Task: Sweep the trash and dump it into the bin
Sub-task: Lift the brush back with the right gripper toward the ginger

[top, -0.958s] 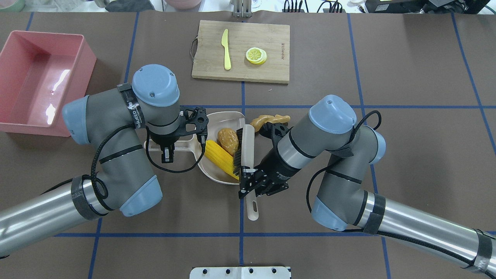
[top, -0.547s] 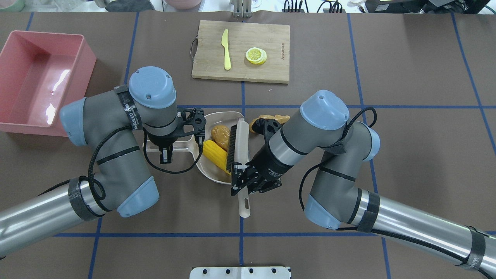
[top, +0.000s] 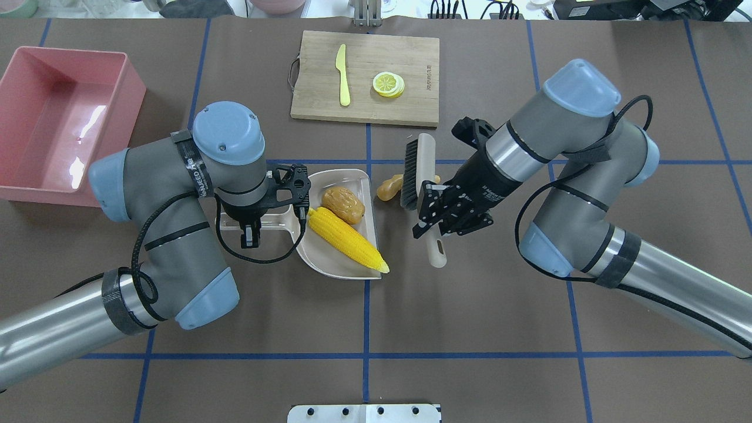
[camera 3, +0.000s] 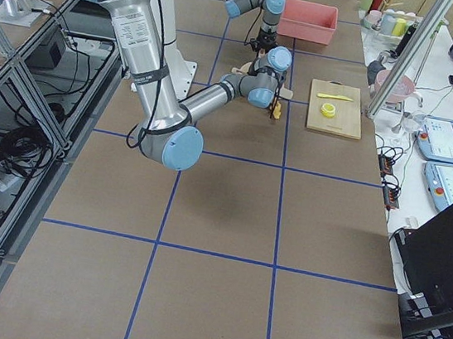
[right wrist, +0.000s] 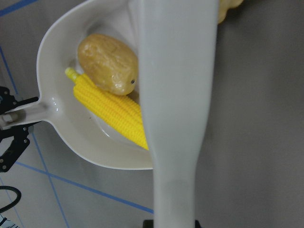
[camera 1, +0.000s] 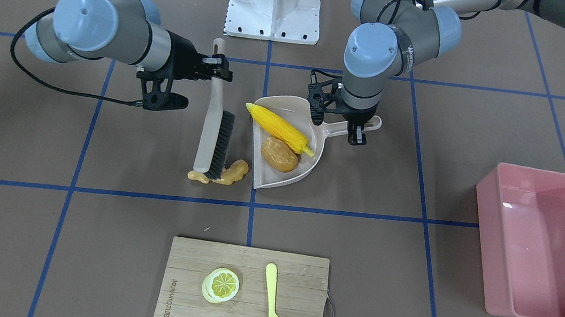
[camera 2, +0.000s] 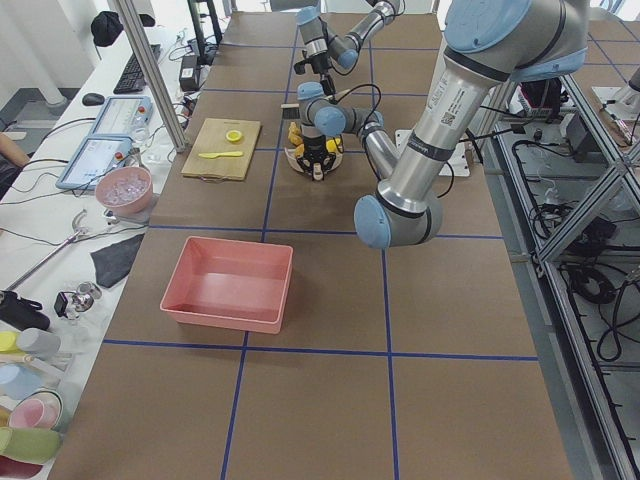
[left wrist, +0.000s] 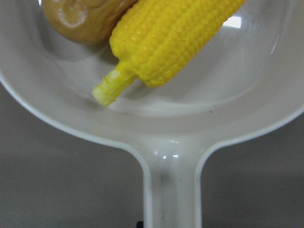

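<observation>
The right gripper is clamped on the smooth beige brush handle, and the left gripper on the glossy dustpan handle. Ribbed yellow corn and lumpy brown potato lie in the pan. Knobbly tan ginger lies on the table below the black bristles. The pink, glossy-walled bin stands well apart.

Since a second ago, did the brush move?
Yes. The brush went out of the dustpan, toward the cutting board, over the ginger.
</observation>
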You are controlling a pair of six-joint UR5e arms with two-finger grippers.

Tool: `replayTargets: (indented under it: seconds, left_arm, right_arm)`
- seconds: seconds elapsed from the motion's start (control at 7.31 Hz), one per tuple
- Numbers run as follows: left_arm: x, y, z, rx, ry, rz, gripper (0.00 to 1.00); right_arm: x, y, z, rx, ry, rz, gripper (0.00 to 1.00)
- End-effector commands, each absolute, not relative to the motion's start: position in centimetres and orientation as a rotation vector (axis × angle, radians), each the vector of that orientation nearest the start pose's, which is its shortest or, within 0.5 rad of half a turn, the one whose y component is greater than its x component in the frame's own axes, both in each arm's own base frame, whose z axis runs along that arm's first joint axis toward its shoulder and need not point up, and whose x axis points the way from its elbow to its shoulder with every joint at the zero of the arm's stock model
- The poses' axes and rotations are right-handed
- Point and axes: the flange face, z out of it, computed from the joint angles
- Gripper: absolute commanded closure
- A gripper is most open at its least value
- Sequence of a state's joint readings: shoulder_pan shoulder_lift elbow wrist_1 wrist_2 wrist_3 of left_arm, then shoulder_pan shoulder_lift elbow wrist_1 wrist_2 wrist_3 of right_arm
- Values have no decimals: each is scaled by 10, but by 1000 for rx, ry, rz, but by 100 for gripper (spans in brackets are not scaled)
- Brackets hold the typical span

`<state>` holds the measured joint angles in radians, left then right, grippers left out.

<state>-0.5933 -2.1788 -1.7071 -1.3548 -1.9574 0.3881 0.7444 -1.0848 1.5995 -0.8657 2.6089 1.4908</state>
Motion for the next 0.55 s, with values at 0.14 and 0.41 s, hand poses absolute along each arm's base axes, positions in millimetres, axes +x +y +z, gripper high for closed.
replayTargets:
  seconds: [0.14, 0.41]
  left_arm:
    - [494, -452, 283, 463, 568, 1414, 100]
    - [494, -452, 283, 464, 569, 1412, 100]
  right_arm:
    - [-405, -474, 337, -286, -1304, -133, 100]
    - [-422, -475, 361, -285, -1271, -144, 100]
